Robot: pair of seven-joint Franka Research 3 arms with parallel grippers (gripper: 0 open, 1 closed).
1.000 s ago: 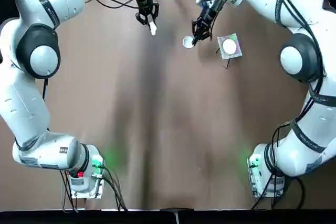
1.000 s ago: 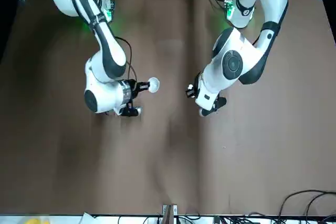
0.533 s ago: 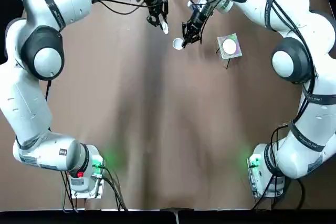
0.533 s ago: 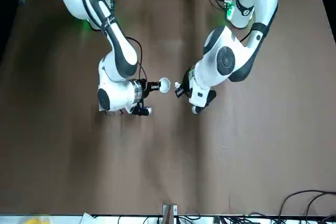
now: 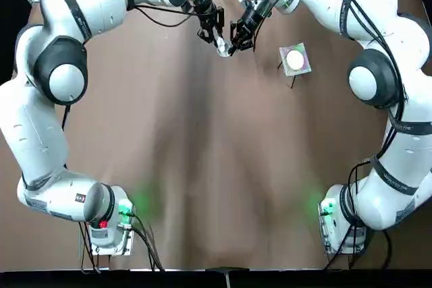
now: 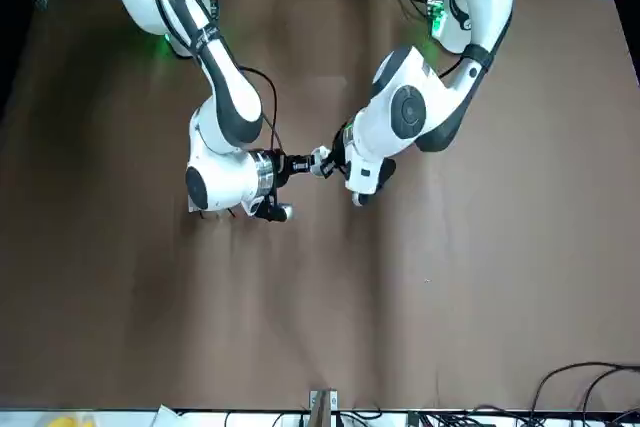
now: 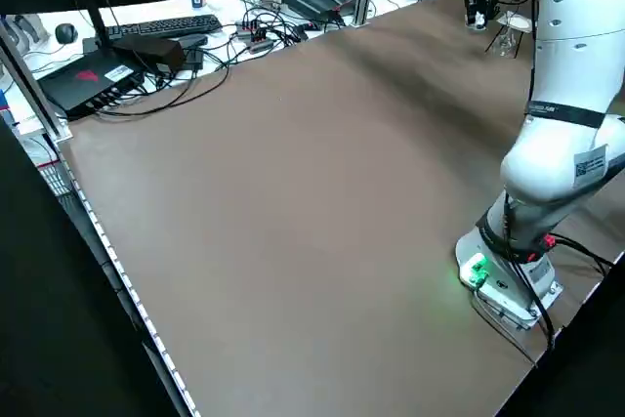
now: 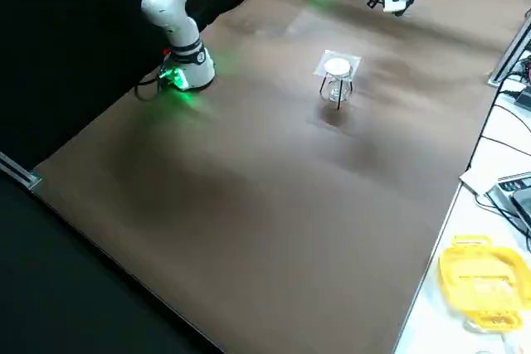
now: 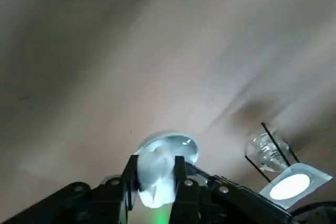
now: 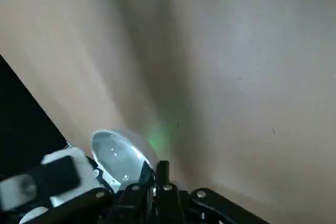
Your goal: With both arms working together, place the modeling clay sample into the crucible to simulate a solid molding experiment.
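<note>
Your left gripper (image 9: 156, 165) has its fingers clamped on the modeling clay sample (image 9: 157, 174), a whitish lump whose long axis seems to run roughly along the fingers. Your right gripper (image 10: 155, 167) pinches the crucible (image 10: 118, 156) by its wall, off the table, between the two arms. The left arm carries the clay, so it is the one to finish the approach; the cup lies just beside its fingertips, toward the right arm. In the left wrist view the clay overlaps the cup, but you can't tell whether it is over the mouth or only in front of the rim. Settle that height before you let go, or it may drop outside. In the top and front views the grippers crowd together and hide the gap; neither side view shows the meeting point clearly.
</note>
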